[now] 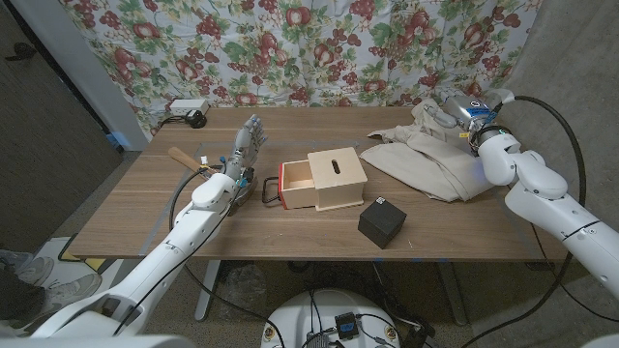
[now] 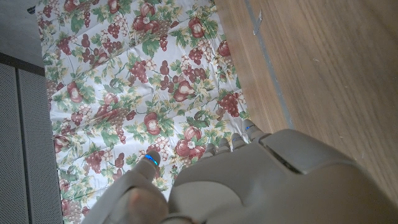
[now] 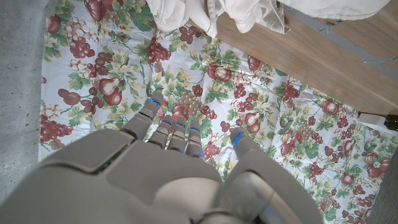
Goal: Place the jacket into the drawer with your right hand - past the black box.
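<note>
Task at start, by look of it. Jacket [image 1: 430, 150] lies spread on bench [image 1: 145, 208], upper right of frame, not lifted. Right hand [image 1: 464, 111] at jacket's far edge, fingers apart in wrist view, grip on cloth: none. Drawer [image 1: 295, 186] stands open, frame centre; black box [image 1: 381, 222] just below right. Left hand [image 1: 247, 145] upright, fingers spread, empty. Left: grasp, carry, drop in.

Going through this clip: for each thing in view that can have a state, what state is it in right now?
drawer: pulled partly open from the wooden box, nothing visible inside.
wooden box: upright, slot on top.
jacket: spread crumpled on the table, not lifted.
black box: closed, standing apart in front of the wooden box.
right hand: over the jacket's far edge; open, empty.
left hand: raised, fingers apart, empty.
</note>
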`<state>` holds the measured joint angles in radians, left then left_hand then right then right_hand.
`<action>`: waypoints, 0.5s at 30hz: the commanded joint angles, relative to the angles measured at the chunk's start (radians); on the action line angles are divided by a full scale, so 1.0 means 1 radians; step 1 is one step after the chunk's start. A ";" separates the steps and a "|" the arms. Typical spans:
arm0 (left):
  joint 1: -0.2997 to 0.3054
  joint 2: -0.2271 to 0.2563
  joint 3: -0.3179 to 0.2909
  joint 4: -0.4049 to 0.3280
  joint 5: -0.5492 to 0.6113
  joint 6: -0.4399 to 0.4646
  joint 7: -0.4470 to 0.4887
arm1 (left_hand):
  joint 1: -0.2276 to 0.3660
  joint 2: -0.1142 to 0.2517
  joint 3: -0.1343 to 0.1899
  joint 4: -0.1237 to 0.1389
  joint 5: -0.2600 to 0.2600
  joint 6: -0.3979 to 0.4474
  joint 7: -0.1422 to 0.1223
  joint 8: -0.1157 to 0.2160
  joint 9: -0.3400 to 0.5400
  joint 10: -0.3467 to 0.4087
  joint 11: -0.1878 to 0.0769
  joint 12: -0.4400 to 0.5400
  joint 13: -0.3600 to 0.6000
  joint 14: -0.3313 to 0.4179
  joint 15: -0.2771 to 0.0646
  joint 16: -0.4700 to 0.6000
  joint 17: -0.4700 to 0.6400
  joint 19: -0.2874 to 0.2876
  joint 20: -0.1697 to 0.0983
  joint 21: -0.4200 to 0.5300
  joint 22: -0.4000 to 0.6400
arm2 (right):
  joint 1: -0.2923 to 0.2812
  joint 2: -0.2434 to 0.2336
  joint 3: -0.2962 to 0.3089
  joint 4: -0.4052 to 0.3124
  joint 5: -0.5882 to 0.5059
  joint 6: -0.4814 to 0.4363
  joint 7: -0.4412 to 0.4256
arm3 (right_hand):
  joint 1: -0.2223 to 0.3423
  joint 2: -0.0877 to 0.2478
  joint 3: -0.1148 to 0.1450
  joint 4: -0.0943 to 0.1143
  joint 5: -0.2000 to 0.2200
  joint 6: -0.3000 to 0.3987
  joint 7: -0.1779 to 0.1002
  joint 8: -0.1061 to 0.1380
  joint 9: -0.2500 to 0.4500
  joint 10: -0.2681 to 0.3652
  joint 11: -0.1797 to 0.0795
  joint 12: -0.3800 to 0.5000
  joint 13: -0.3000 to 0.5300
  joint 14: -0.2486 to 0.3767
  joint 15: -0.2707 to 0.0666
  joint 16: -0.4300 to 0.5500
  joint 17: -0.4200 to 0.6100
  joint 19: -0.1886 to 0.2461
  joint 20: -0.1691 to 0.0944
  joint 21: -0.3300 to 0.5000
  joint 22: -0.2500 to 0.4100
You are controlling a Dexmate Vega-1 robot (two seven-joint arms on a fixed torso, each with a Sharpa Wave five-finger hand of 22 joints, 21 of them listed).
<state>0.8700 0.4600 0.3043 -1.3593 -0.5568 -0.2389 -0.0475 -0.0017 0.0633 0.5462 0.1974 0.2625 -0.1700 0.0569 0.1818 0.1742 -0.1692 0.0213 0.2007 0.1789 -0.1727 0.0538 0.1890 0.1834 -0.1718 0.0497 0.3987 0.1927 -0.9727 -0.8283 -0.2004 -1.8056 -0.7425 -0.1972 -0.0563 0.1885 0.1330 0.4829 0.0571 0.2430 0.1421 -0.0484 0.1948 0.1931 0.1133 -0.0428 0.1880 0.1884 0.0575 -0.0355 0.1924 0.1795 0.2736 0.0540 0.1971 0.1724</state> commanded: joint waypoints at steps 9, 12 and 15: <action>0.013 0.005 -0.002 -0.015 0.000 0.005 0.003 | 0.002 0.127 0.006 0.000 -0.003 -0.146 -0.006 0.004 0.003 -0.140 0.006 0.001 0.006 -0.133 0.006 0.003 0.002 -0.035 0.010 -0.004 0.003 | -0.010 -0.022 -0.019 -0.015 -0.020 -0.062 0.041 | -0.001 -0.032 -0.013 -0.009 -0.009 -0.031 -0.008 -0.007 0.005 -0.028 0.000 -0.006 0.002 -0.003 -0.013 -0.005 0.002 -0.005 0.060 -0.002 0.003; 0.013 0.006 -0.001 -0.018 0.001 0.008 0.005 | 0.002 0.127 0.006 0.000 -0.003 -0.146 -0.005 0.004 0.003 -0.140 0.006 0.001 0.006 -0.133 0.007 0.003 0.002 -0.035 0.011 -0.004 0.003 | -0.012 -0.024 -0.019 -0.016 -0.018 -0.070 0.046 | -0.001 -0.036 -0.014 -0.011 -0.010 -0.034 -0.009 -0.008 0.005 -0.034 -0.001 -0.007 0.002 -0.007 -0.012 -0.006 0.002 -0.008 0.067 -0.004 0.003; 0.011 0.006 0.000 -0.016 0.003 0.006 0.002 | 0.002 0.127 0.006 0.000 -0.003 -0.146 -0.006 0.003 0.003 -0.140 0.005 0.001 0.006 -0.133 0.007 0.003 0.002 -0.035 0.011 -0.004 0.003 | -0.014 -0.025 -0.020 -0.015 -0.017 -0.076 0.051 | -0.001 -0.038 -0.015 -0.013 -0.010 -0.040 -0.011 -0.009 0.005 -0.037 -0.001 -0.007 0.002 -0.009 -0.011 -0.007 0.001 -0.011 0.071 -0.004 0.003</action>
<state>0.8800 0.4645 0.3025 -1.3730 -0.5568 -0.2333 -0.0448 -0.0017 0.0633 0.5462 0.1974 0.2625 -0.1700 0.0569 0.1818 0.1742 -0.1692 0.0213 0.2007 0.1789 -0.1727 0.0538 0.1890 0.1834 -0.1718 0.0497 0.3987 0.1928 -0.9800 -0.8448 -0.2146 -1.8163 -0.7565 -0.2447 -0.0254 0.1874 0.1080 0.4718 0.0459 0.2349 0.1101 -0.0588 0.1878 0.1930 0.0803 -0.0424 0.1809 0.1884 0.0498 -0.0358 0.1884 0.1795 0.2626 0.1185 0.1971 0.1724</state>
